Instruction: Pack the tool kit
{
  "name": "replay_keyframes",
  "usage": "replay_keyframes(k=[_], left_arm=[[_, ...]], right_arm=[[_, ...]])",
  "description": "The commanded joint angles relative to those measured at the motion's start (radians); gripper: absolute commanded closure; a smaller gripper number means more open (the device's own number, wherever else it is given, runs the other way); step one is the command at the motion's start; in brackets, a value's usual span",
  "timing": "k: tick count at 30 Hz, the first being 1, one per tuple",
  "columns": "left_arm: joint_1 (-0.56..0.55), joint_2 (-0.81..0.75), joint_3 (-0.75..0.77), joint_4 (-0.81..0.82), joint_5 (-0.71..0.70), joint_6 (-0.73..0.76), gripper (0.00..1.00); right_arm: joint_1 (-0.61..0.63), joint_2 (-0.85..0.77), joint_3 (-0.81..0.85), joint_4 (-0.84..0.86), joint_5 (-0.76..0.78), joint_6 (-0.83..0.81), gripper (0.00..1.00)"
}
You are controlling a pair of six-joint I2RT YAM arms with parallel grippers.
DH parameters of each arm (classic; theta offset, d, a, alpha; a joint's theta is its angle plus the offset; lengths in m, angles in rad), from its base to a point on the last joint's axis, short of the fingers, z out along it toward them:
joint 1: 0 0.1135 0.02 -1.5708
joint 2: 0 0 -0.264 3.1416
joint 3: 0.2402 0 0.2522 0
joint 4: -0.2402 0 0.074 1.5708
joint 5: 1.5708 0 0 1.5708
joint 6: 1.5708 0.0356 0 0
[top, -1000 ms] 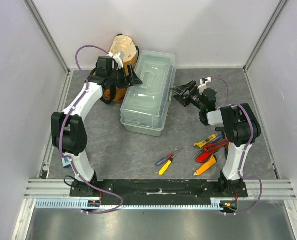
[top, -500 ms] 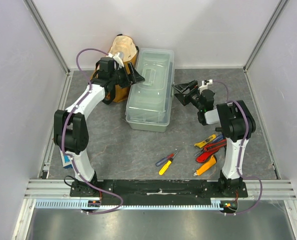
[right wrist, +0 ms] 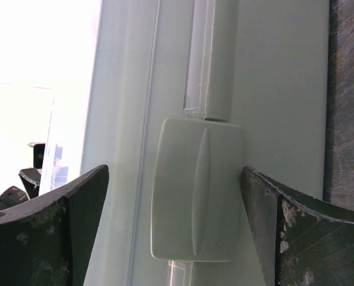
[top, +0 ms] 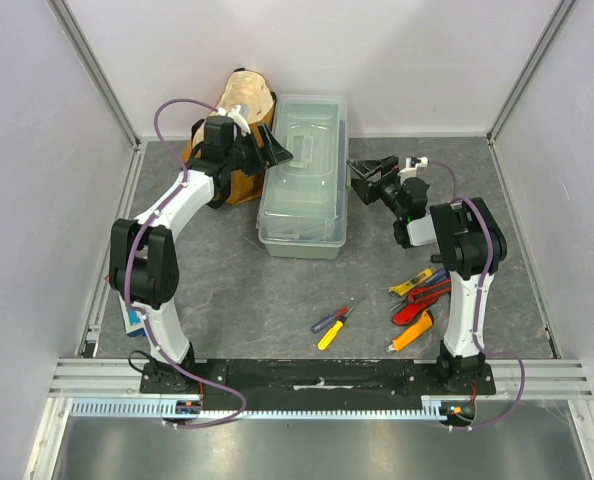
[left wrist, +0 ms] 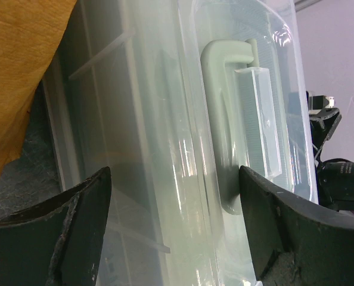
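The tool kit's pale grey-green toolbox (top: 302,180) stands shut under its clear lid at the back middle, square to the table. My left gripper (top: 275,148) is open at the box's left rim; in the left wrist view (left wrist: 176,226) its jaws span the lid's edge beside the carry handle (left wrist: 224,119). My right gripper (top: 367,172) is open against the box's right wall, and the side latch (right wrist: 198,187) lies between its fingers (right wrist: 75,226). A yellow-handled screwdriver (top: 332,326) and several yellow, orange and red hand tools (top: 420,300) lie on the table at the near right.
A mustard-yellow bag (top: 239,125) leans at the box's back left, right behind my left arm. A red-blue booklet (top: 132,322) lies by the left arm's lower link. Grey walls and metal rails close in the table on all sides.
The toolbox has swung from a slanted stand to square with the table, its near end shifting right. Both grippers moved a little toward the back with it, still open.
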Motion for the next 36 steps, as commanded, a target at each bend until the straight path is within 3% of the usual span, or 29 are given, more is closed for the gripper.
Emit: replay_keyframes(k=[1, 12, 20, 28, 36], left_arm=[[-0.197, 0.060, -0.073, -0.124, 0.257, -0.092, 0.16], [-0.197, 0.096, -0.073, -0.158, 0.243, -0.077, 0.16], [-0.200, 0.112, -0.059, -0.163, 0.288, -0.056, 0.18], [-0.226, 0.112, -0.044, -0.181, 0.266, -0.040, 0.21], [-0.232, 0.129, -0.041, -0.198, 0.266, -0.029, 0.21]], right_arm=[[0.131, 0.059, 0.011, 0.162, -0.300, 0.023, 0.02], [0.134, 0.150, 0.048, 0.520, -0.323, 0.267, 0.02], [0.166, 0.108, 0.105, 0.609, -0.436, 0.249, 0.02], [0.178, 0.118, 0.152, 0.609, -0.481, 0.276, 0.30], [0.180, 0.101, 0.122, 0.601, -0.468, 0.244, 0.45]])
